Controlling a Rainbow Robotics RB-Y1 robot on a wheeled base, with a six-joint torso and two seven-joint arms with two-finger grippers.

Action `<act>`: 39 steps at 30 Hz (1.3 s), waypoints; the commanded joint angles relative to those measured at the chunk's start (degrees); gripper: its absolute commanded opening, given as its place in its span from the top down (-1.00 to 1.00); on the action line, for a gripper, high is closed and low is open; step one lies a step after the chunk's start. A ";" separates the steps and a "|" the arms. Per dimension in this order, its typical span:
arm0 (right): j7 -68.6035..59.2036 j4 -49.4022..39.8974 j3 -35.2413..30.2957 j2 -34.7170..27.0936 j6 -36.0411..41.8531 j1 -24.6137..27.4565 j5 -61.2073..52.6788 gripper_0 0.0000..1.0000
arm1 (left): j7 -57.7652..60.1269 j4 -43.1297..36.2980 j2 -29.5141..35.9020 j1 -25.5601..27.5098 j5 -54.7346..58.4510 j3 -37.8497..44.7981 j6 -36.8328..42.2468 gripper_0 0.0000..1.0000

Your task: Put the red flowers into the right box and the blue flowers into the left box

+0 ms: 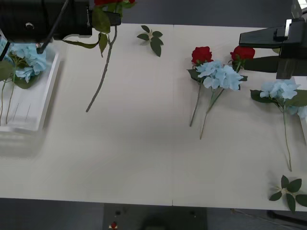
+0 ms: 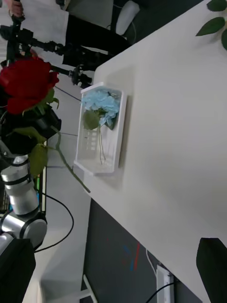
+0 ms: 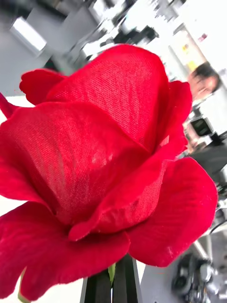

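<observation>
My left gripper (image 1: 114, 18) hangs high over the table's far left and is shut on a red flower (image 1: 108, 2). Its stem (image 1: 100, 79) dangles down toward the table. In the left wrist view the red flower's head (image 3: 104, 156) looms above my black fingers (image 3: 97, 288), which pinch the stem. The left box (image 1: 45, 98) holds blue flowers (image 1: 29, 60). Two red flowers (image 1: 201, 53) (image 1: 243, 52) and a blue flower (image 1: 219, 75) lie mid-right, with another blue flower (image 1: 282, 89) farther right. My right gripper (image 1: 250, 50) hovers open beside them. The right box (image 1: 304, 132) shows as a white edge.
Loose leaf sprigs lie at the far middle (image 1: 151, 38) and the near right corner (image 1: 288, 189). In the right wrist view the left box (image 2: 118, 137) sits close to the table's left edge, with cables and equipment beyond. The table's middle and near side are bare.
</observation>
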 commanded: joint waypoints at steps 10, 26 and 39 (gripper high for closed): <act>7.44 -9.28 6.03 6.57 -7.39 7.98 1.95 -1.00 | -14.02 -2.07 -8.46 2.27 5.73 -3.41 -9.98 1.00; 31.17 -4.89 29.06 11.32 -30.24 0.77 2.30 -1.00 | -15.60 -5.06 -8.81 3.15 5.64 -13.51 -20.79 1.00; 37.32 0.39 39.43 20.11 -41.32 -8.90 1.07 -1.00 | -15.95 -5.06 -8.81 3.42 5.56 -13.78 -20.70 1.00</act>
